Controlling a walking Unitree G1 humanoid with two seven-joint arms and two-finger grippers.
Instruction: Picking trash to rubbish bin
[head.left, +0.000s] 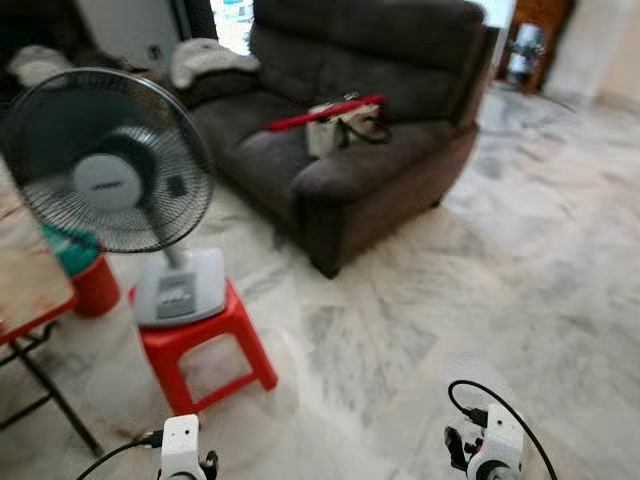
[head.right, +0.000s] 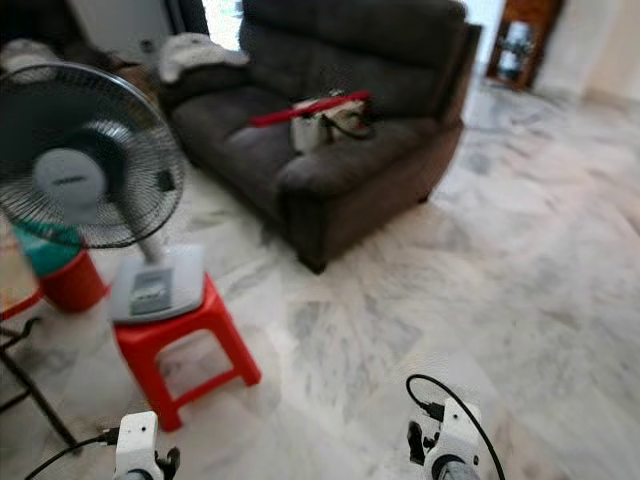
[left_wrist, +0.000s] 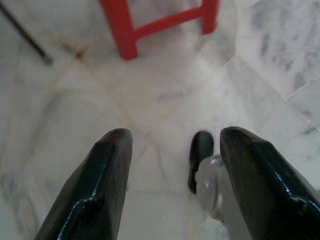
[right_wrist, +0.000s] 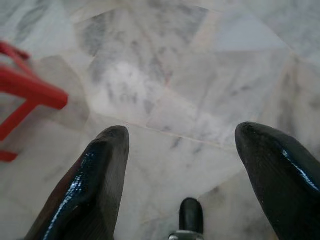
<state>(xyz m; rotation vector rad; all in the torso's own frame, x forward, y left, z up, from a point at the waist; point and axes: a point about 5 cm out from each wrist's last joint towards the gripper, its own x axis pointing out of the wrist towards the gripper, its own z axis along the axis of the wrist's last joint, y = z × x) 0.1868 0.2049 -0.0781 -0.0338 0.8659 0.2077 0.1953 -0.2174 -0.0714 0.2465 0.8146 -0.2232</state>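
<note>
No piece of trash can be made out, so its feel and hold point cannot be judged. The left gripper (left_wrist: 172, 185) and right gripper (right_wrist: 182, 172) hang released, empty, above the marble floor (head.left: 500, 260), near a red stool (head.left: 205, 345) carrying a fan (head.left: 105, 165).

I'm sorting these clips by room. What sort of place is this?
Most likely a home living room: a dark fabric sofa with a bag on it, marble floor tiles, and a table fan standing on a red plastic stool.
</note>
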